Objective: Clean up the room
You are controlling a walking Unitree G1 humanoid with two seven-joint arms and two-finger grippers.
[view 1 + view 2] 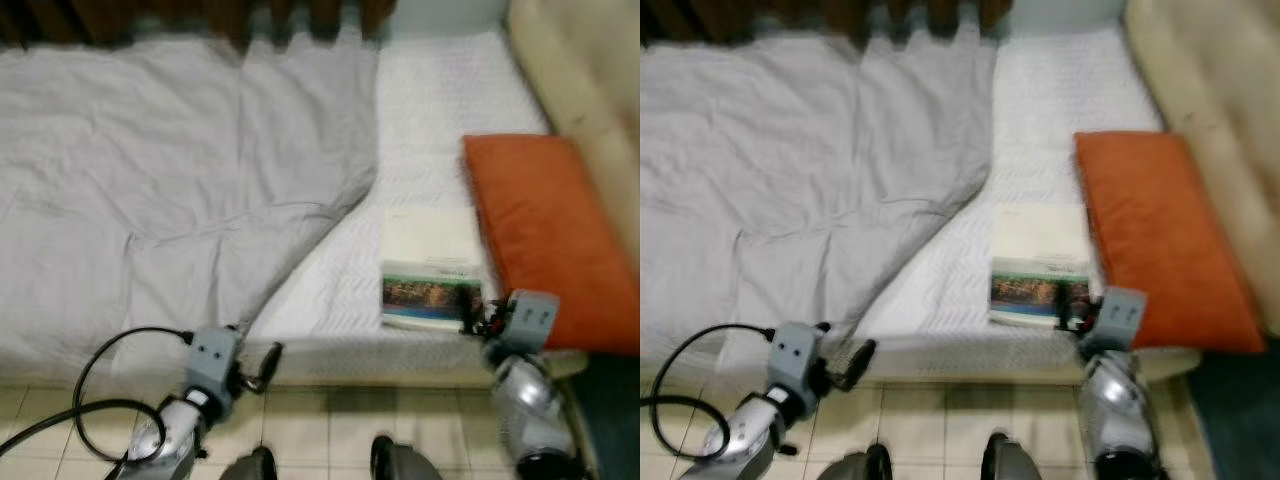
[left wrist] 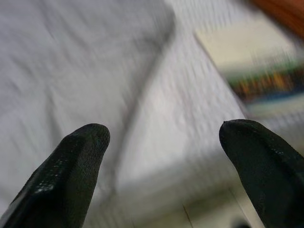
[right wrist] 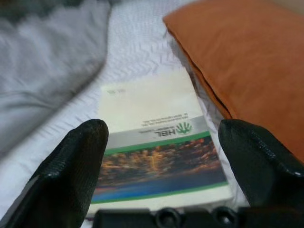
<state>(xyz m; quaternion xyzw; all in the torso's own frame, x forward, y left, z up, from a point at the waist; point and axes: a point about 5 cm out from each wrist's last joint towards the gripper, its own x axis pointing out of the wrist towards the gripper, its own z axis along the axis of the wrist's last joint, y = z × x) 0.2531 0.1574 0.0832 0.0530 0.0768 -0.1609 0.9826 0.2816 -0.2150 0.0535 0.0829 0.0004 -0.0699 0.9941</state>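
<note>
A cream book with a green and dark picture band lies flat on the white mattress, near the bed's front edge, beside an orange pillow. My right gripper is open at the book's near edge, its fingers spread to either side of the cover. Over the left of the bed spreads a rumpled grey blanket. My left gripper is open in front of the bed's edge, below the blanket's corner, holding nothing.
A cream padded headboard or wall runs along the bed's right side. Tiled floor lies in front of the bed. A black cable loops beside my left arm. A dark brown curtain hangs behind the bed.
</note>
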